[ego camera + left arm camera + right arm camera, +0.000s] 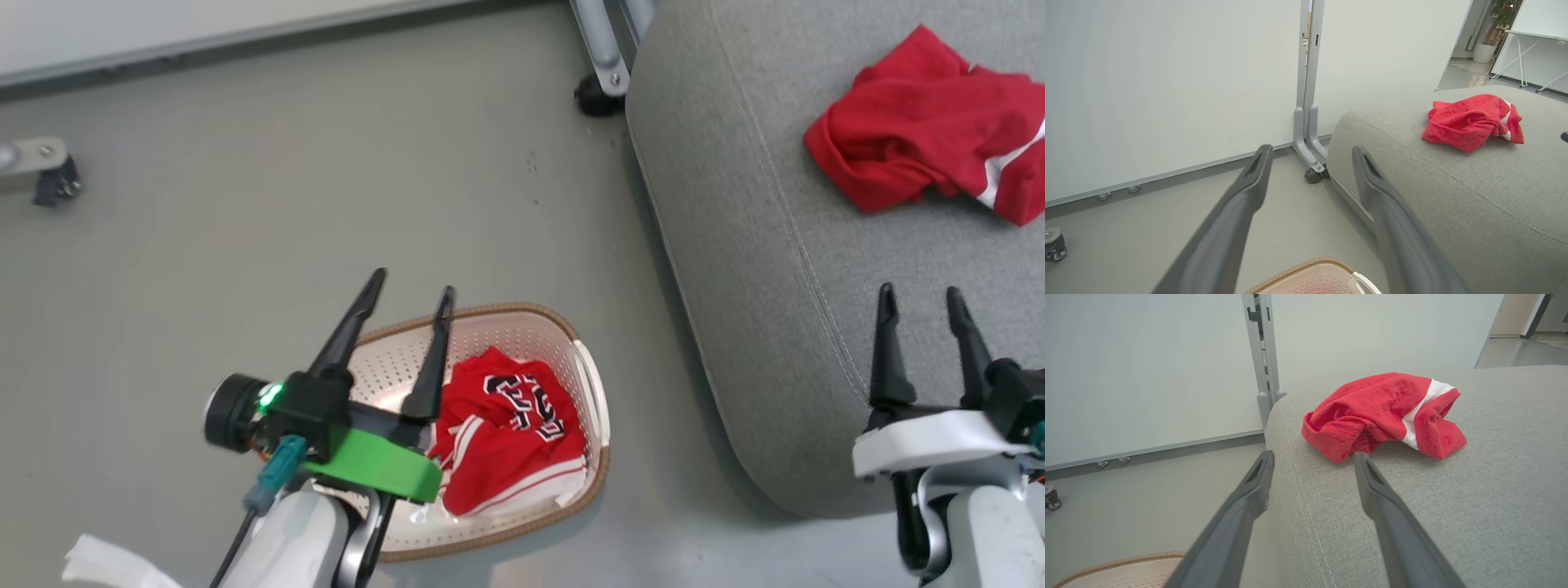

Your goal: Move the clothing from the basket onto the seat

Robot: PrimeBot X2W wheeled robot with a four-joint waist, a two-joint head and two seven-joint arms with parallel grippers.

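Jersey w/ lettering in basket, other red garment on seat

Red, white-striped clothing, cream basket, grey seat.

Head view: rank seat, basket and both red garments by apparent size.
1. seat
2. basket
3. garment on the seat, garment in the basket: similar; seat one is nearer the camera, unranked.

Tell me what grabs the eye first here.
A crumpled red garment lies on the grey seat, upper right in the head view. A lettered red garment sits in the cream basket on the floor, lower centre, with the open left claw in front of it.
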